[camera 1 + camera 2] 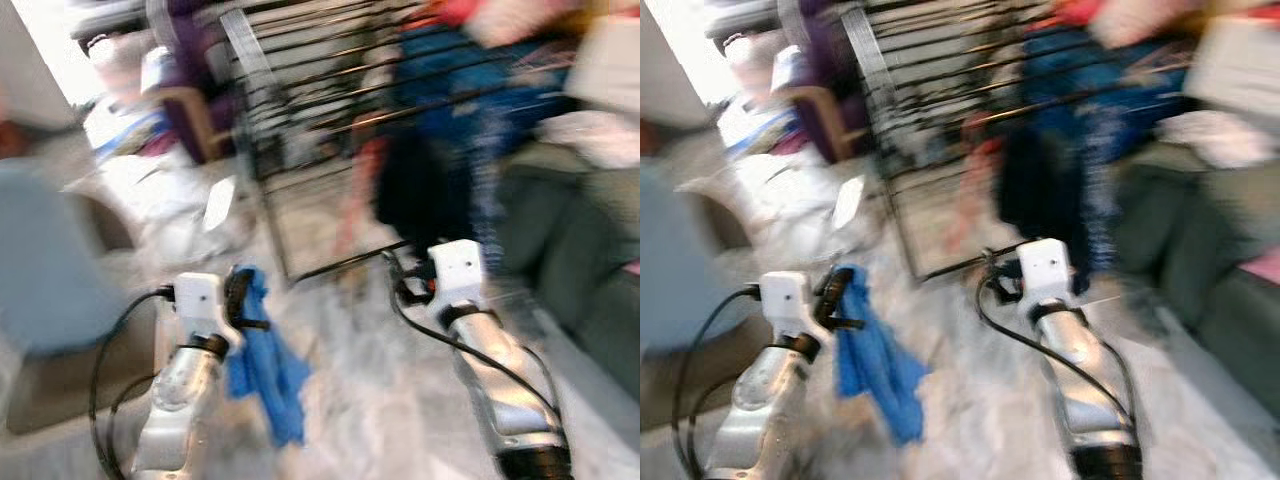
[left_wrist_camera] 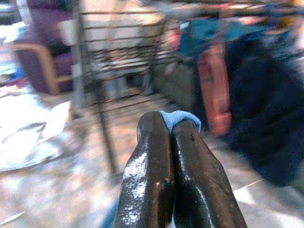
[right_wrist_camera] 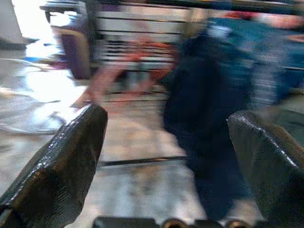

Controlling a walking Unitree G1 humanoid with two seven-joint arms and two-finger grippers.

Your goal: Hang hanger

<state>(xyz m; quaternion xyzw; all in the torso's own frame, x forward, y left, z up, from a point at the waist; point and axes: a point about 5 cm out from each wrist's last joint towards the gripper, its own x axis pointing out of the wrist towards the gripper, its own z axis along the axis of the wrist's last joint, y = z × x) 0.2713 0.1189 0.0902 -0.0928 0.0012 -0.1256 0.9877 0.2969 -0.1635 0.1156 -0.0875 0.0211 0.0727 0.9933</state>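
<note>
The left gripper [image 2: 171, 126] has its jaws clenched on a blue cloth [image 1: 265, 370]; a fold of it pokes out between the tips in the left wrist view, and the rest hangs down below the jaws toward the floor [image 1: 380, 400]. Whether a hanger sits inside that cloth cannot be made out, since the head views are badly smeared by motion. The right gripper [image 3: 166, 142] has its jaws released and wide apart, with nothing between them.

Ahead of both pairs of jaws stands a metal drying rack [image 1: 290, 110], its bars running roughly crosswise to the line of the fingers. Garments already hang on it: a dark one [image 3: 204, 123] straight in front of the right jaws, a teal-blue one [image 1: 470, 90] above and beyond it, and a reddish one [image 2: 213, 90] off to the side of the left jaws. The cloth's long axis runs straight down from the left jaws, so the left arm is the one carrying, and the rack's open bars lie forward and above them. Reaching a bar probably calls for closing in and raising the left jaws.
</note>
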